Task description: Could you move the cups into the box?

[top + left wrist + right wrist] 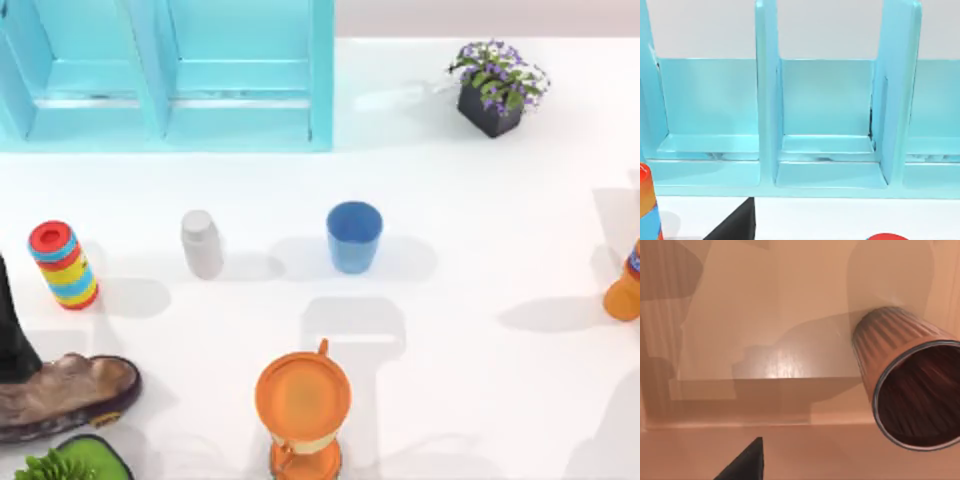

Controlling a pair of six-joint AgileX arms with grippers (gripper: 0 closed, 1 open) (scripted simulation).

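Note:
The blue cup (354,237) stands upright near the middle of the table, with no gripper near it. In the right wrist view the brownish-pink cup (905,385), dark maroon inside, sits in a pale wooden box (765,340) with its mouth towards the camera. My right gripper (805,465) hangs over the box, open and apart from that cup; one dark fingertip (747,460) shows. My left arm (10,330) is parked at the table's left edge. My left gripper (800,230) is open and holds nothing, facing the turquoise shelf (830,150).
A turquoise shelf (170,80) fills the back left. A white capped bottle (202,243) and a striped can (63,265) stand left of the blue cup. An orange hourglass item (303,410), a shoe (60,395), a flower pot (495,88) and an orange bottle (625,285) also stand around.

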